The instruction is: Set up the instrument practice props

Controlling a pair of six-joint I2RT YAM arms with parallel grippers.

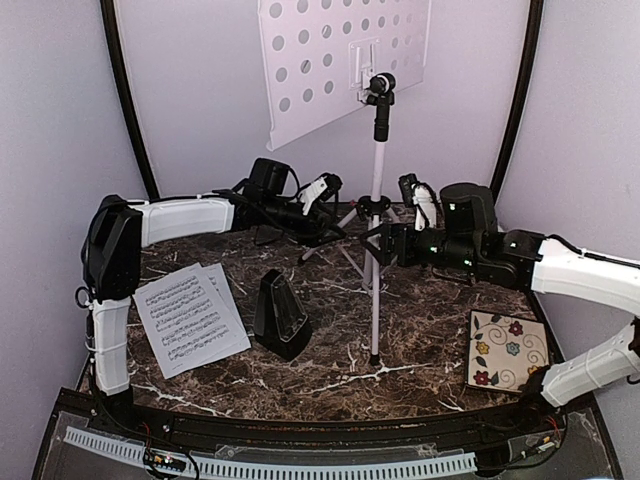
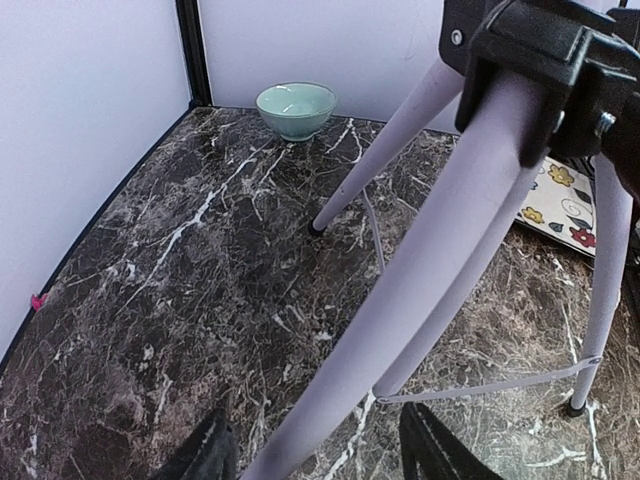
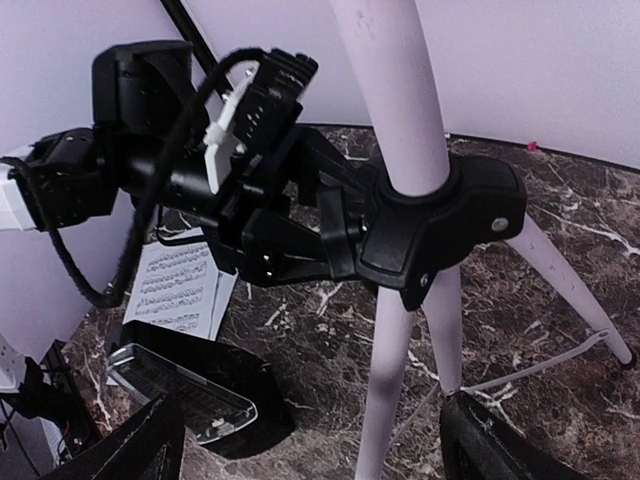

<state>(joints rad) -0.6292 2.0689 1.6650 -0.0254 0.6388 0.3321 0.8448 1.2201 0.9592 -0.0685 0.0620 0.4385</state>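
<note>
The white music stand stands at the back middle, with its hole-dotted desk (image 1: 340, 60) up high, its white pole (image 1: 378, 190) upright and its tripod legs spread. My left gripper (image 1: 330, 228) is open beside the black tripod hub. In the left wrist view one tripod leg (image 2: 430, 270) runs between its fingers (image 2: 212, 455), unclamped. My right gripper (image 1: 378, 242) is open on the hub's right side. In the right wrist view a leg (image 3: 385, 400) stands between its wide fingers (image 3: 500, 440). The two music sheets (image 1: 190, 318) lie flat at the left. The black metronome (image 1: 281, 315) stands next to them.
A floral tile (image 1: 508, 350) lies at the front right. A pale green bowl (image 2: 296, 108) sits in a far corner against the wall. Walls enclose the marble table (image 1: 430, 330) on three sides. Thin braces link the tripod legs low down.
</note>
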